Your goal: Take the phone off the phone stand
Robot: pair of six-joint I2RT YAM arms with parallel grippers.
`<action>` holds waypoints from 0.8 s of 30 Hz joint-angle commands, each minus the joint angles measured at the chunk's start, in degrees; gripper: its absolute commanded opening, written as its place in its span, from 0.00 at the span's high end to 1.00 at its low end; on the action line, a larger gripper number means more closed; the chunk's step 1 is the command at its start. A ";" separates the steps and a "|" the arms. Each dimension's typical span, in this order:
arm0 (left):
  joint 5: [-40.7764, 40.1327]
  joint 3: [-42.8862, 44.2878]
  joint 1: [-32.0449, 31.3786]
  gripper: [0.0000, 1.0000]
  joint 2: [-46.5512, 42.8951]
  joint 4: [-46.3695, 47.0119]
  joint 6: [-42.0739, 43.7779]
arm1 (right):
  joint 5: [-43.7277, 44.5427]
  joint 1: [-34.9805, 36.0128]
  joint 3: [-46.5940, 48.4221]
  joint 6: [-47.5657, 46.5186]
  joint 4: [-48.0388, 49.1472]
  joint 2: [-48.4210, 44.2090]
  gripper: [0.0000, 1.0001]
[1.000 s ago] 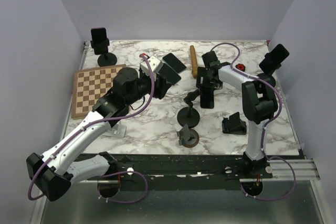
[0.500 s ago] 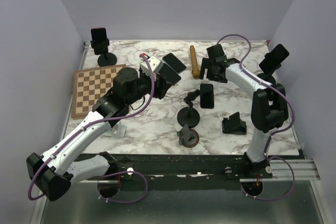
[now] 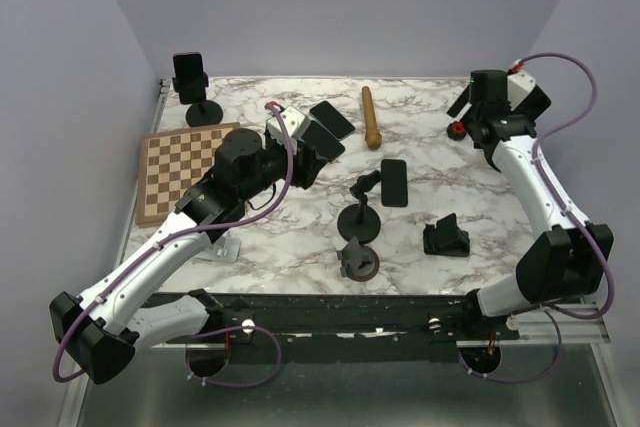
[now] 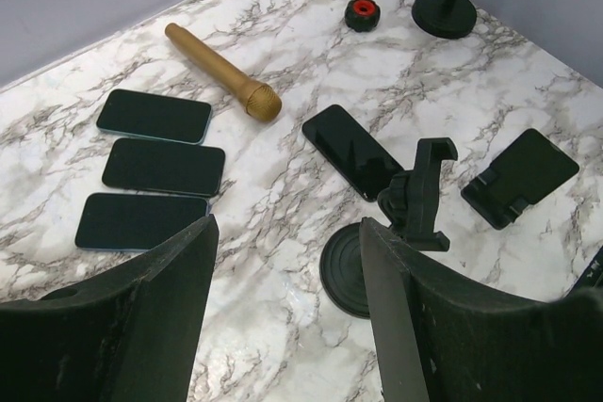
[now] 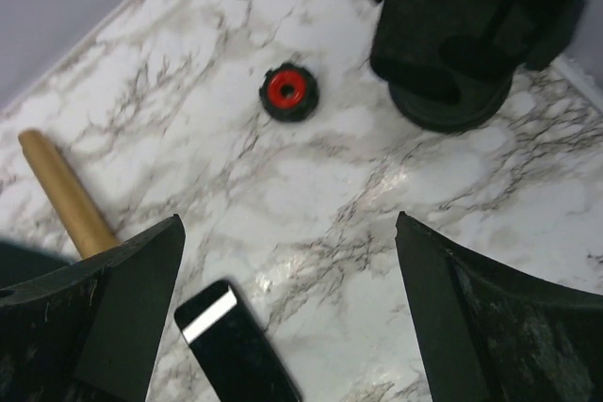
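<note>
top external view, from the left: the far-left stand (image 3: pixel 190 82) holds a dark phone clipped upright at the back corner, and a chessboard (image 3: pixel 185 175) lies flat in front of it. the left claw (image 4: pixel 283 228) hangs over the middle-left of the marble tabletop (image 3: pixel 300 237), its jaws spread with nothing between them. its wrist view shows three spare phones (image 4: pixel 163 166) lying in a row below (screens up, side by side). right of them lies a gold-brown microphone (image 3: pixel 372 117).

the phone stand (image 3: pixel 360 212) is upright mid-tabletop on its round base, its cradle bare. the phone (image 3: pixel 394 182) lies flat on the tabletop, screen up, just beside the cradle on its right; whether the two touch i cannot tell. a small stand (image 3: pixel 357 259) sits in front of them near the front edge, and a black folding holder (image 3: pixel 445 237) rests further right.

a red knob (image 3: pixel 457 128) sits toward the far right corner, near the round base of another stand (image 5: pixel 448 101). the right claw (image 5: pixel 287 223) hovers above that area, jaws spread wide, gripping nothing.
</note>
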 commanded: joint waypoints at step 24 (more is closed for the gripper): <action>1.79 -0.12 -0.44 0.30 -3.86 1.36 -2.09 | 20.76 -12.70 21.63 12.45 -10.48 11.97 0.00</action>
